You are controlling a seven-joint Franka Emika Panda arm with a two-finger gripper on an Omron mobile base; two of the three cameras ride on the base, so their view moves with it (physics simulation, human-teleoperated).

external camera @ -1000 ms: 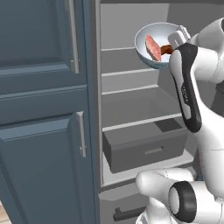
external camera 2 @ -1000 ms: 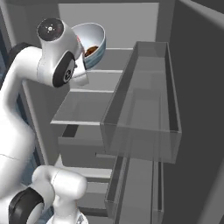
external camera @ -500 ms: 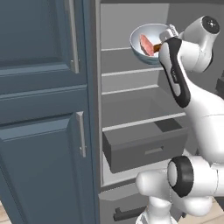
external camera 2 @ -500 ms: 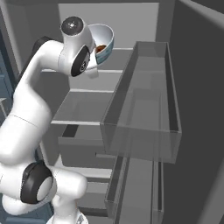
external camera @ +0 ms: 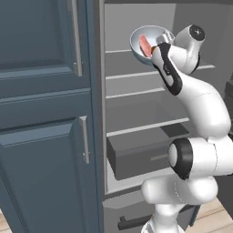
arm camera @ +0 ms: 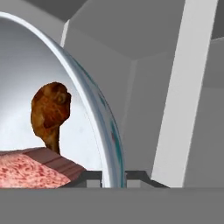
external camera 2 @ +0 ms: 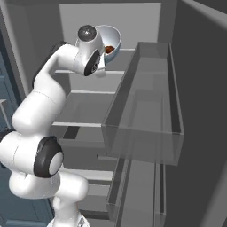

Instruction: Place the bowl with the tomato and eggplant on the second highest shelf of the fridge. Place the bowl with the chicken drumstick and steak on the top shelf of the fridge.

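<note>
Two pieces of meat, the steak point(arm camera: 30, 168) and the chicken drumstick point(arm camera: 50, 113), lie in the bowl point(external camera: 148, 42). The gripper point(arm camera: 114, 179) is closed tight on the bowl's rim, holding it high inside the fridge, above the top shelf point(external camera: 123, 50).

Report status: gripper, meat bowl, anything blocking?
Gripper shut on bowl rim. Steak, chicken drumstick inside, held above top shelf. Nothing blocking.
</note>
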